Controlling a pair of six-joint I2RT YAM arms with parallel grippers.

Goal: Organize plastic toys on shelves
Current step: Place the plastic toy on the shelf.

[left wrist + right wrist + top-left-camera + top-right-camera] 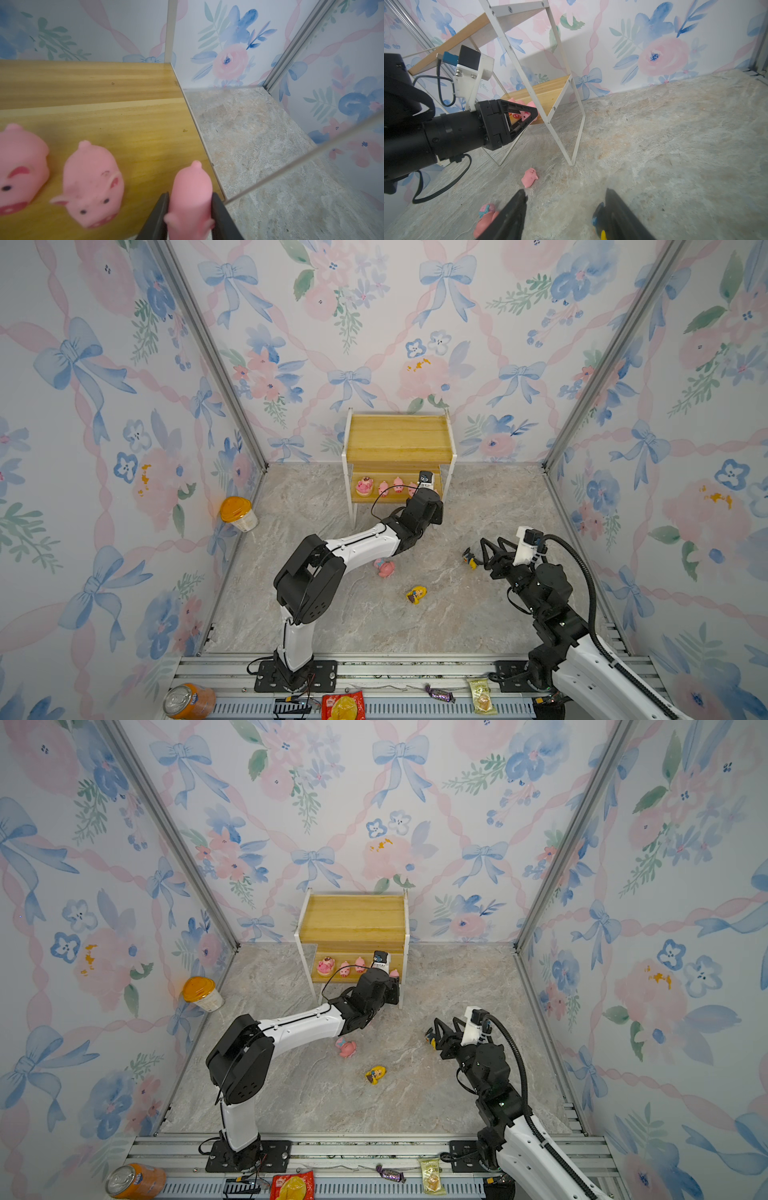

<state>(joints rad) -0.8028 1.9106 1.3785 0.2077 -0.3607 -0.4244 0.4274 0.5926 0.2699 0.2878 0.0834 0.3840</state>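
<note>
The shelves (399, 439) stand against the back wall. On the lower board (135, 128) a pink pig on a round base (364, 486) and small pink pigs (398, 485) stand in a row. My left gripper (190, 196) is shut on another small pink pig (191, 187) over that board's right end. My right gripper (565, 193) hangs open low over the floor, with the black-and-yellow creature (599, 220) lying on the floor beneath the fingers. A pink blue-hatted figure (385, 568), a yellow-haired doll (416, 594) and a small pig (529, 177) lie on the floor.
An orange-lidded cup (237, 513) leans at the left wall. On the front rail lie an orange can (189, 700), a red snack packet (343, 705), a wrapped candy (438, 693) and a yellow packet (482, 695). The shelves' upper board carries nothing.
</note>
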